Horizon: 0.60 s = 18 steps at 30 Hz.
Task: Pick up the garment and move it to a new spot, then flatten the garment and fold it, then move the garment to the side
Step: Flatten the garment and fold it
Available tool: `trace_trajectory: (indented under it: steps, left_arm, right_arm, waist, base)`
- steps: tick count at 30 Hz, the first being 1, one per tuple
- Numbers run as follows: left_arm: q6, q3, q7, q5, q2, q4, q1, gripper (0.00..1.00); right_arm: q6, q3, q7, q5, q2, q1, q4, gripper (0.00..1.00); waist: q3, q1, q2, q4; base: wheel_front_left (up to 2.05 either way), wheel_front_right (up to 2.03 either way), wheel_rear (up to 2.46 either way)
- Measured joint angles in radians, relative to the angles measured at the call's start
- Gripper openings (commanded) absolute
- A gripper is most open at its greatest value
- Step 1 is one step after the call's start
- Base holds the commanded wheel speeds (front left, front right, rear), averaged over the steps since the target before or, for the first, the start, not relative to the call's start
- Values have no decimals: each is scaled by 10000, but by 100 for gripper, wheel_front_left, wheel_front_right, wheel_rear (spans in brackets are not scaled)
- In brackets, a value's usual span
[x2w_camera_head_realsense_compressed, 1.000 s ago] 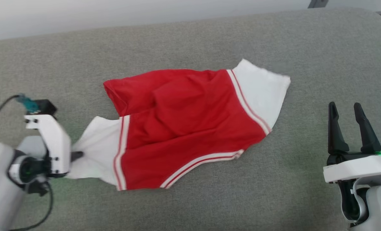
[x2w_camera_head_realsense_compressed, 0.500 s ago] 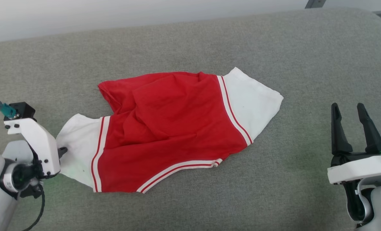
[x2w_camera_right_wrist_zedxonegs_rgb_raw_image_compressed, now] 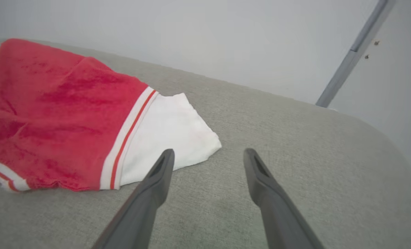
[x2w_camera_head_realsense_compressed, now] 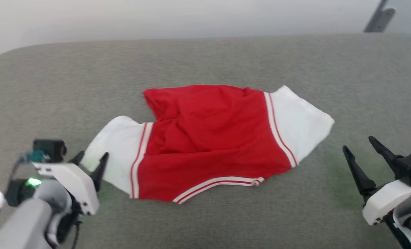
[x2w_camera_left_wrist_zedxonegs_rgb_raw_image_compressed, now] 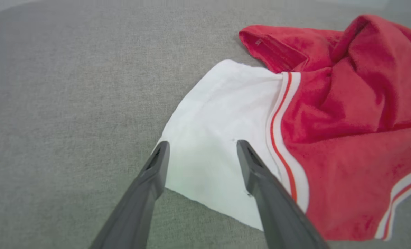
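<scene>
Garment (x2w_camera_head_realsense_compressed: pixel 212 138) lies on grey cushion (x2w_camera_head_realsense_compressed: pixel 205 58), left hand (x2w_camera_head_realsense_compressed: pixel 93 155) and right hand (x2w_camera_head_realsense_compressed: pixel 358 143) both released.

A grey woven fabric worktop (x2w_camera_head_realsense_compressed: pixel 205 55) spread across the whole scene, its weave fine and even, its far left and far right corners rounded. Behind its far edge stood a plain pale wall (x2w_camera_head_realsense_compressed: pixel 157 17). At the far right a slanted grey bar (x2w_camera_head_realsense_compressed: pixel 378 17) rose against that wall. In the right wrist view the bar ran along the edge of a pale panel (x2w_camera_right_wrist_zedxonegs_rgb_raw_image_compressed: pixel 392 86), with two small screws (x2w_camera_right_wrist_zedxonegs_rgb_raw_image_compressed: pixel 376 43) just beside it.
</scene>
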Motion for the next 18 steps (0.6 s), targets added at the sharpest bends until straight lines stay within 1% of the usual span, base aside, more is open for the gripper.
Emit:
trace_trajectory:
  steps: [4,6,8,10,13,16,18]
  left_arm:
    - [29,-121,-1985,550,-560,-138,563,100]
    - [182,-140,-3016,884,-895,-46,787,100]
    - [247,-173,-3691,989,-1246,163,1042,100]
    - [282,-128,-4027,1108,-1624,330,1265,100]
    - [353,50,-4151,1812,-2021,257,1362,100]
    - [357,1269,-4184,2566,-2631,-706,1630,100]
    - [190,1799,-4184,3287,-2986,-1160,2080,100]
  right_arm:
    - [0,1091,740,180,-1074,-236,-244,100]
    - [0,1708,1202,397,-1634,-381,-393,100]
    - [0,2343,1682,696,-2211,-573,-583,100]
    - [2,2978,2121,980,-2844,-773,-784,100]
    - [0,3714,2685,1496,-3850,-966,-1032,100]
    - [2,4474,3195,2138,-4683,-1093,-1448,100]
    - [0,4963,3402,2429,-5279,-1185,-1641,100]
  waist:
    - [-143,-1,0,544]
    - [-178,-1,0,838]
    - [-197,0,0,1128]
    - [-209,0,0,1428]
    - [-206,0,0,1898]
    - [-174,0,0,2364]
    - [-138,0,0,2666]
  base:
    - [0,0,0]
    - [0,0,0]
    - [0,0,0]
    - [0,0,0]
    - [0,0,0]
    - [0,0,0]
    - [0,0,0]
